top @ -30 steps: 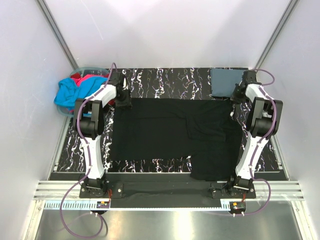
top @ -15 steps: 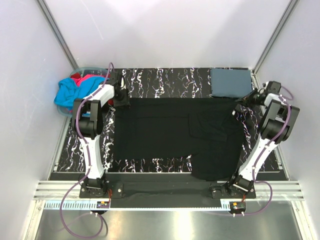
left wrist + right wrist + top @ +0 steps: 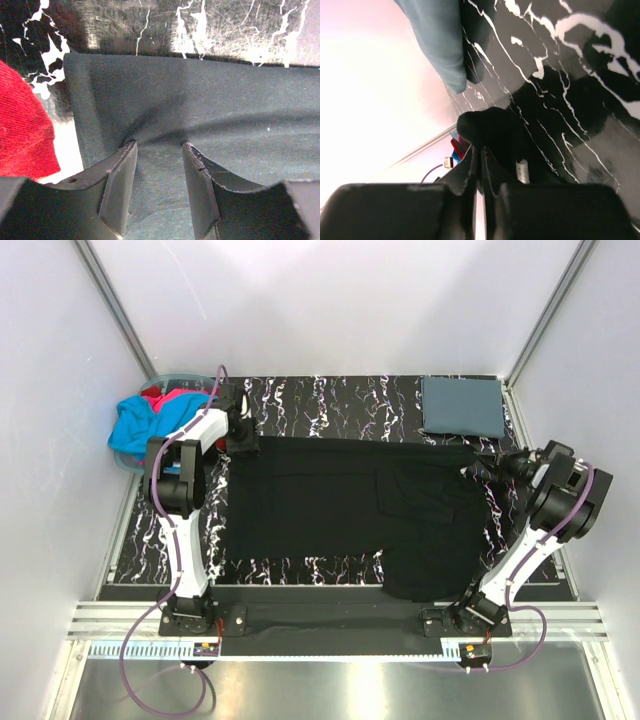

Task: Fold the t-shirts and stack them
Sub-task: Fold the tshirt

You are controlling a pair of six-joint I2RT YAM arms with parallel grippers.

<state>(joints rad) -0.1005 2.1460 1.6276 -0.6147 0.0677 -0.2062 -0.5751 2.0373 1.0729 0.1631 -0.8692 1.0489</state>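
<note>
Black t-shirt (image 3: 330, 500) — corner in right tool (image 3: 477, 151)

White arms (image 3: 190, 540) with black joints trail purple cables (image 3: 122, 665); the left claw (image 3: 158, 146) is matte black.

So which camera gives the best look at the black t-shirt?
The top external view: the whole black t-shirt lies spread on the table. The left wrist view shows only one corner around its open jaws; the right wrist view shows just a dark bunch pinched in its shut jaws.
</note>
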